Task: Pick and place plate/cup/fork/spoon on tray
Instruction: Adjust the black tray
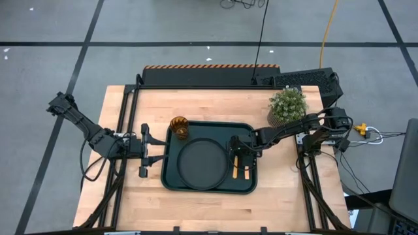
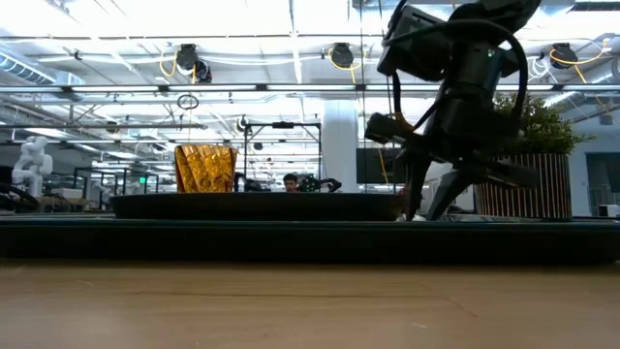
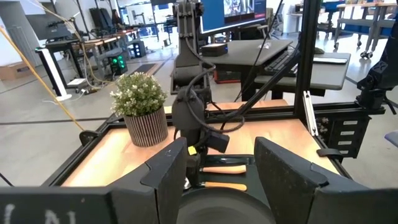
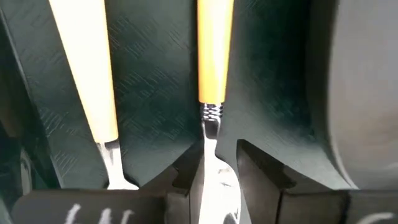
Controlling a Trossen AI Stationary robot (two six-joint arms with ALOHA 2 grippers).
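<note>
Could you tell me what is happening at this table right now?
The right gripper is low over the right side of the tray, its fingers either side of the metal neck of one of two orange-handled utensils lying side by side; which is the fork and which the spoon I cannot tell. The plate and the cup already sit on the tray. The left gripper waits open at the tray's left edge.

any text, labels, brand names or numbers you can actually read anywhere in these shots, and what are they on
No text can be read in any view.
White handwritten marks on the left gripper body in the left wrist view: cut off, unreadable.
White handwritten marks on the right gripper body in the right wrist view: cut off, unreadable.
Blue monitor screen in the room behind: content too small to read.
The tray, plate, cup and two orange-handled utensils show no print.
</note>
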